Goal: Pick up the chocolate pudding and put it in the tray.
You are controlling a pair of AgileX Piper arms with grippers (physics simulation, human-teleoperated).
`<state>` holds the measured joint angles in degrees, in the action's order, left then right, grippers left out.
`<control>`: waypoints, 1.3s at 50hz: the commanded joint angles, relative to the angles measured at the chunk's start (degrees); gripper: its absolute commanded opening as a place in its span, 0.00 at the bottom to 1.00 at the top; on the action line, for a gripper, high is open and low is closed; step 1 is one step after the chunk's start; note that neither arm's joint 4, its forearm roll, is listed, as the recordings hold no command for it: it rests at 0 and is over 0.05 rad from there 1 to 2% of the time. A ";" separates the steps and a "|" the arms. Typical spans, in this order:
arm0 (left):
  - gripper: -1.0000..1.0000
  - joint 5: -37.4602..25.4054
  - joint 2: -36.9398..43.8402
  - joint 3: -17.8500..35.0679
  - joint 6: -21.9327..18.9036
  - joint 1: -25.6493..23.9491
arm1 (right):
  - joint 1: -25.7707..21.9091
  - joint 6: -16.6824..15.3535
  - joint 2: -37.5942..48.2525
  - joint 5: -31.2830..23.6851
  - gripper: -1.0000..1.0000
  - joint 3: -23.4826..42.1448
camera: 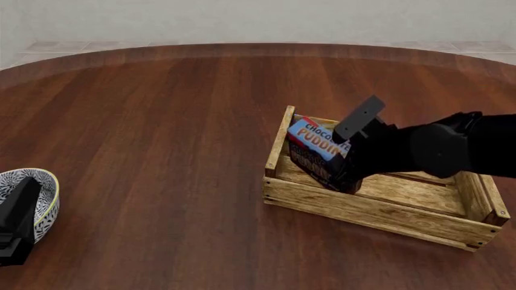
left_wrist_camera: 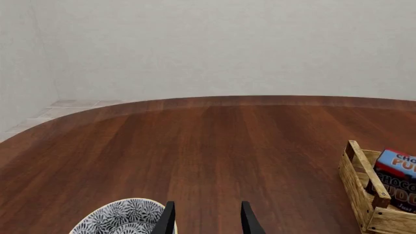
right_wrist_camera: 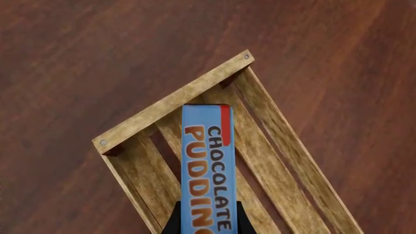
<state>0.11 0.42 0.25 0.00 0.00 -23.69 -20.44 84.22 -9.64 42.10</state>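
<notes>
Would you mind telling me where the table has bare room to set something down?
Bare wood spans between the bowl and the tray, and beyond both to the far edge. The tray's left end is crowded: the right gripper holds the chocolate pudding there.

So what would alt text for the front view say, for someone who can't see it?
The right arm's black gripper holds a small blue-and-brown chocolate pudding carton tilted inside a light wooden slatted crate on a dark reddish wooden table. At the left edge, the left arm's black gripper sits over a white patterned bowl.
</notes>
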 commanded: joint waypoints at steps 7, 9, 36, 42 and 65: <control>1.00 0.00 0.00 0.00 0.00 0.00 | 0.07 1.48 0.22 1.18 0.00 -0.81; 1.00 0.00 0.01 0.00 0.01 0.00 | 0.04 1.57 0.36 1.35 0.00 -0.94; 1.00 0.00 0.00 0.00 0.00 0.00 | 0.14 1.90 2.44 3.27 0.00 -1.54; 1.00 0.00 -0.01 0.00 0.00 -0.01 | 0.03 2.26 2.26 3.39 0.00 -1.77; 1.00 0.00 -0.01 0.00 0.00 0.00 | 0.26 3.53 2.38 3.93 1.00 -2.18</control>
<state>0.11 0.42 0.25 0.00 0.00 -23.67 -18.29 85.18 -6.27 40.58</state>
